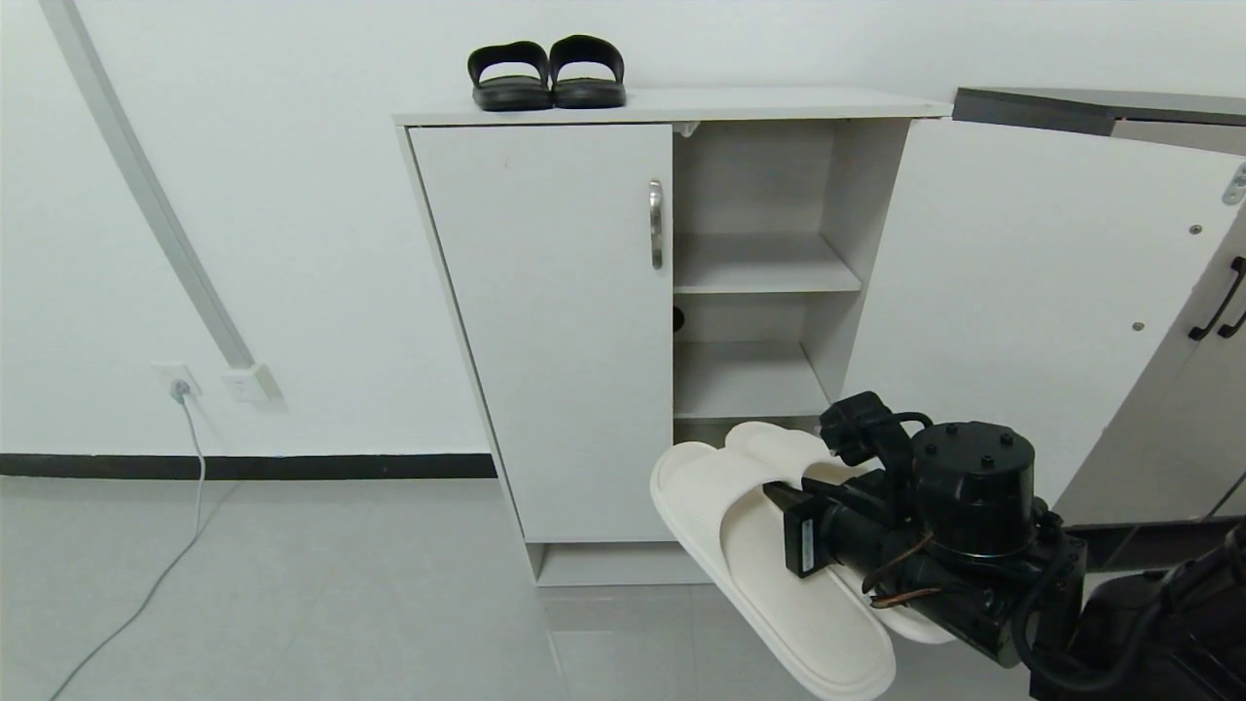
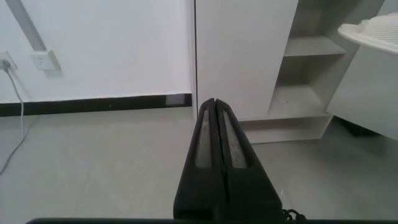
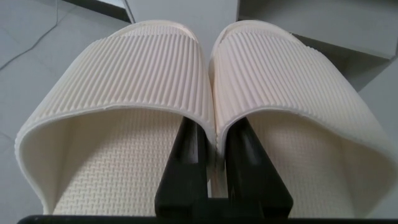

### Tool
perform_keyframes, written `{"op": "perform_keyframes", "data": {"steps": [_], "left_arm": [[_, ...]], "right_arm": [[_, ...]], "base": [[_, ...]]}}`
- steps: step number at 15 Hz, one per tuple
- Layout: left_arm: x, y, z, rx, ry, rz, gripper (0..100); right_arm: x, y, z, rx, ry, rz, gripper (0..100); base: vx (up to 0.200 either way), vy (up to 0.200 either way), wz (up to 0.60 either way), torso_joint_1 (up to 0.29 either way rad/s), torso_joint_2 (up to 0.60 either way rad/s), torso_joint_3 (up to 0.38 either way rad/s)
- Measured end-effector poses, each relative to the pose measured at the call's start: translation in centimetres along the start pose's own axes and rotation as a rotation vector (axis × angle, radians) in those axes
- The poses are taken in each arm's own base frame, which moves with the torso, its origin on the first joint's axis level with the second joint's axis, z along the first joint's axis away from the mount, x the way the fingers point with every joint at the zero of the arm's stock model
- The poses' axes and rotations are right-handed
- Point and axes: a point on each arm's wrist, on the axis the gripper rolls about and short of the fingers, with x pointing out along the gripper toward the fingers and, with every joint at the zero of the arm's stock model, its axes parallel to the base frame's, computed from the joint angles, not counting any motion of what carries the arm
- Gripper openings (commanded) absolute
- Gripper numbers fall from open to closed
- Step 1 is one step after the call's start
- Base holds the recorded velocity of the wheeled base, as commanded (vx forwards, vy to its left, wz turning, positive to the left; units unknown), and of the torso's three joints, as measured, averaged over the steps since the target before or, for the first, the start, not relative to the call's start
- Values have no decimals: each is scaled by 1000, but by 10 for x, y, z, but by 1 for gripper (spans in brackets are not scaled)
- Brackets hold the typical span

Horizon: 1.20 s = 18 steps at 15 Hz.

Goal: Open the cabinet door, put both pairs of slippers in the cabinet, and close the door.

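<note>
two cream slippers (image 1: 750, 555), two black slippers (image 1: 546, 76), one cabinet (image 1: 545, 341)

white slippers (image 1: 769, 555): toe ends hide part of the lowest compartment of the cabinet (image 1: 779, 103).
right gripper (image 1: 782, 498): fingertips hidden under the slipper straps.
dark item (image 1: 678, 318): inside the cabinet, at the edge of the shut door (image 1: 545, 321), too small to identify.

Bright, even light throughout, with soft shade inside the open cabinet (image 1: 545, 331).

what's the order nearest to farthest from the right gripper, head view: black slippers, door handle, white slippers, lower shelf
1. white slippers, in the right gripper
2. lower shelf, inside cabinet
3. door handle, shut left door
4. black slippers, cabinet top
</note>
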Motion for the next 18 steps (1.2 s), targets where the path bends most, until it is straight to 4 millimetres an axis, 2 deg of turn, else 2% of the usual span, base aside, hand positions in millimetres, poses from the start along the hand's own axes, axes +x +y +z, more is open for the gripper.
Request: {"op": "perform_keyframes", "data": {"steps": [4,8,15,18], "left_arm": [[0,0,0,14,-3,-5,0],[0,0,0,6,-3,-12,0],[0,0,0,8,-3,-11,0],[0,0,0,7,-4,-11,0]], "right_arm": [[1,13,4,-25,-25,-33,0],[12,26,15,-14,-84,-124,0],[48,45,6,18,-106,-292,0],[53,49,0,11,-94,-290,0]], "base": [[0,0,0,0,0,0],[0,0,0,0,0,0],[0,0,0,0,0,0],[0,-200,0,1,-1,2]]}}
